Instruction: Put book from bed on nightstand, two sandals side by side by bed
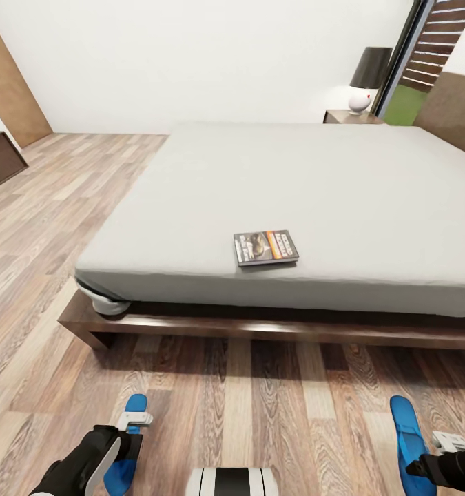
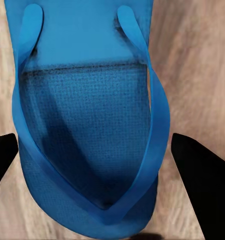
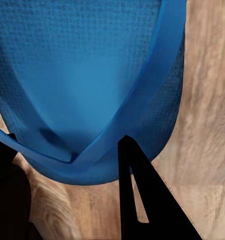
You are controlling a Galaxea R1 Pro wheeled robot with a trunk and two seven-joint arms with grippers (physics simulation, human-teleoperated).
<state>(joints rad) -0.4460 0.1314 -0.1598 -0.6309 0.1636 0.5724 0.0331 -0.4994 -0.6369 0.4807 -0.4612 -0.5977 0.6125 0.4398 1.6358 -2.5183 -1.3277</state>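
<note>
Bright blue sandals (image 1: pixel 406 434) (dimpled soles), grey mattress (image 1: pixel 294 200), dark book (image 1: pixel 265 247) with orange band, brown plank floor (image 1: pixel 246 406)

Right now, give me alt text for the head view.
A dark paperback book lies flat near the side edge of a grey-mattressed bed. Below, two blue sandals are held apart above the wood floor: the left sandal in the left gripper, the right sandal in the right gripper.

The book (image 1: pixel 266 247) is laid near the front edge of the bed (image 1: pixel 370 179) at frame centre, the nightstand (image 1: pixel 353 117) is set behind at upper right, and two sandals (image 1: pixel 127 444) (image 1: pixel 406 441) are held well apart in the grippers at lower left and lower right.
</note>
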